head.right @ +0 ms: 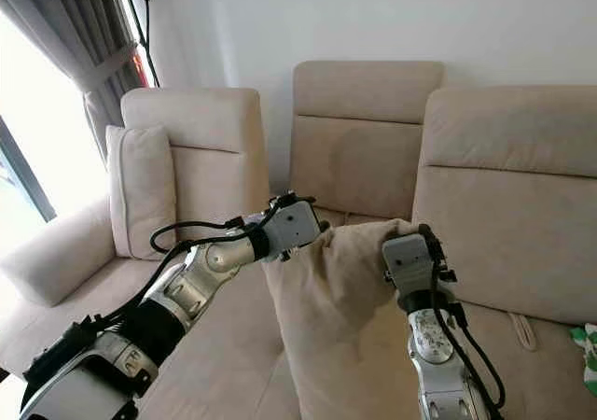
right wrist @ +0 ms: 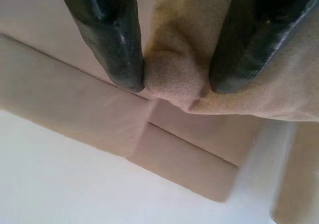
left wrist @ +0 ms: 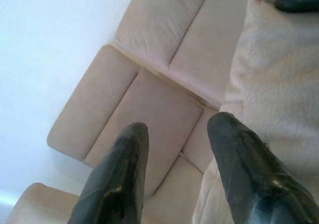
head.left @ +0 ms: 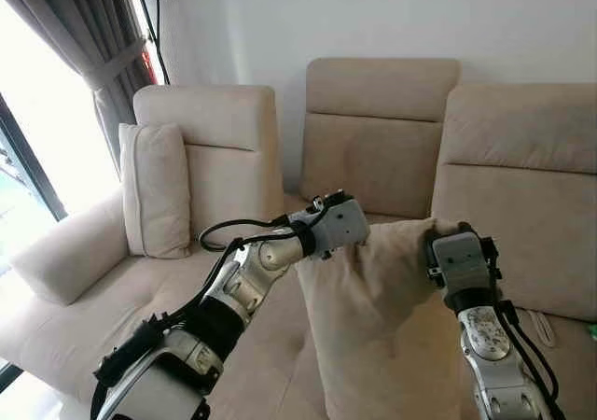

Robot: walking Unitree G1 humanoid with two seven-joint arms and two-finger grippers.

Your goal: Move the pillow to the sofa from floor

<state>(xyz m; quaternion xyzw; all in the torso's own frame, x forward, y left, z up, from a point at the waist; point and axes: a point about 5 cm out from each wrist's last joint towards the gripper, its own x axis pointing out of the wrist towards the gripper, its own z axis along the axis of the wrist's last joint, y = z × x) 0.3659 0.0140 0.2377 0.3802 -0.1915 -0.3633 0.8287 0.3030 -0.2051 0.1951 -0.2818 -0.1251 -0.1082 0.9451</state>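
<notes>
A beige pillow hangs in front of me above the beige sofa, held up by its top edge. My right gripper is shut on the pillow's upper right corner, and the fabric bulges between its black fingers. My left gripper is at the pillow's upper left corner and stands open. Sofa cushions show through its gap, and the pillow lies against the outer side of one finger. In the left eye view the left wrist meets the pillow's left top edge.
A second beige pillow stands against the sofa's left backrest, next to the armrest. A grey curtain and a bright window are at the left. A green patterned item and a looped strap lie on the right seat.
</notes>
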